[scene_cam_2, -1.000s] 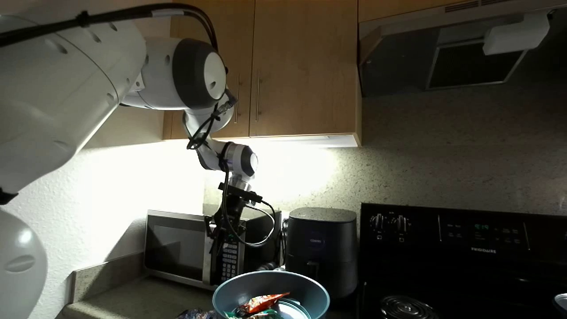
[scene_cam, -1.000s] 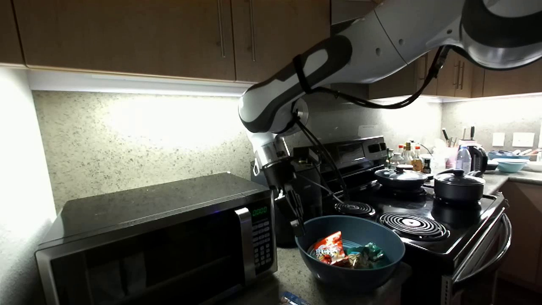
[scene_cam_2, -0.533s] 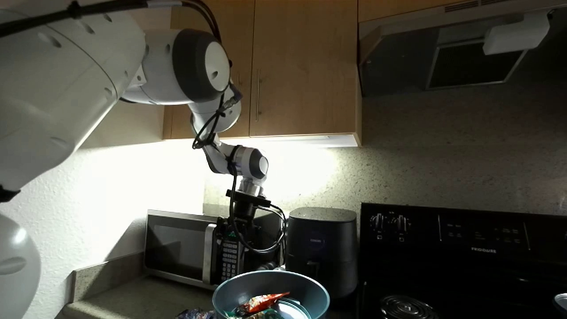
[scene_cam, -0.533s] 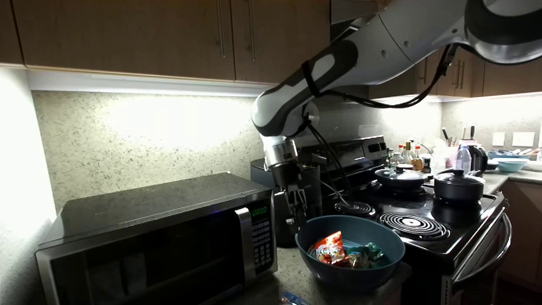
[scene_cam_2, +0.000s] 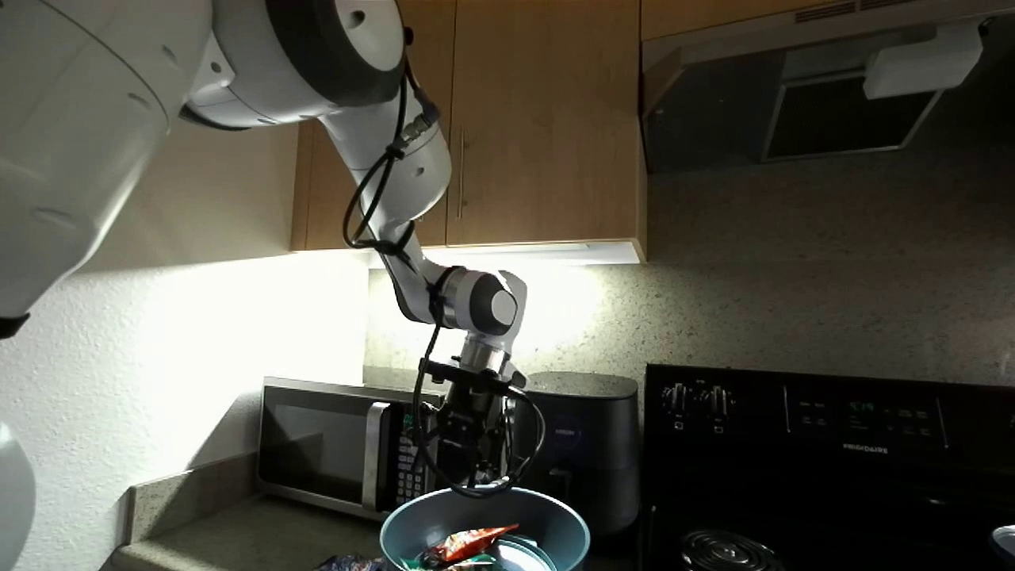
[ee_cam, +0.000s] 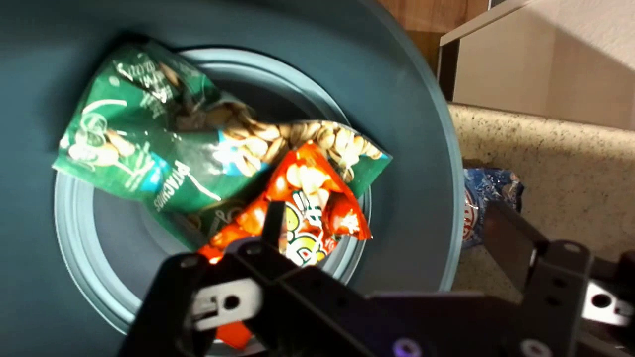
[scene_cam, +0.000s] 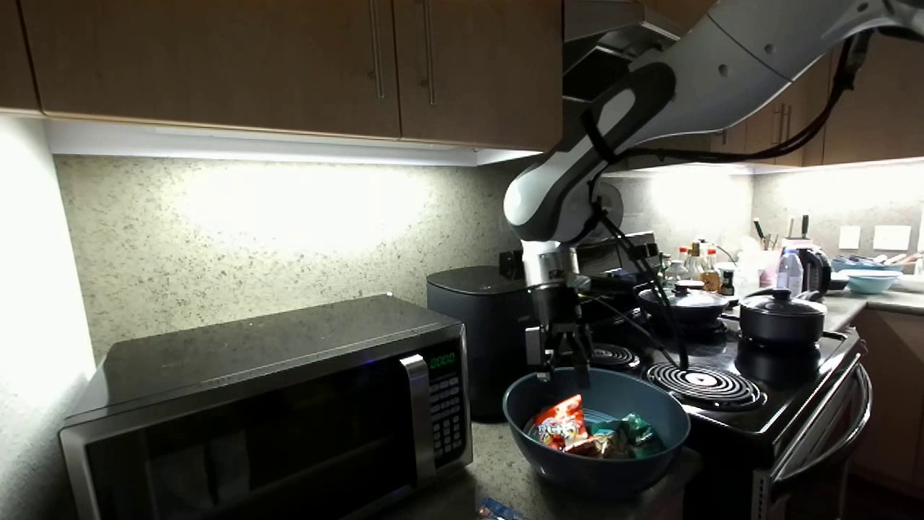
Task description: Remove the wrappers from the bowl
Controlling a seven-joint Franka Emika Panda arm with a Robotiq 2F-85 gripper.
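When the wrist view is read left to right, the bowl (ee_cam: 402, 109) holds a green packet (ee_cam: 191, 148), with a red packet (ee_cam: 317, 208) lying partly across its right end. Next is the gripper (ee_cam: 387, 218): its jaws stand wide apart, appear to either side of the right rim, and hold nothing. Beyond the rim, a blue packet (ee_cam: 488, 186) lies on the counter (ee_cam: 570, 193). Status, as judged: removal is partly complete. The blue packet is probably one already taken out; the green and red packets remain in the bowl. The gripper may hide others.
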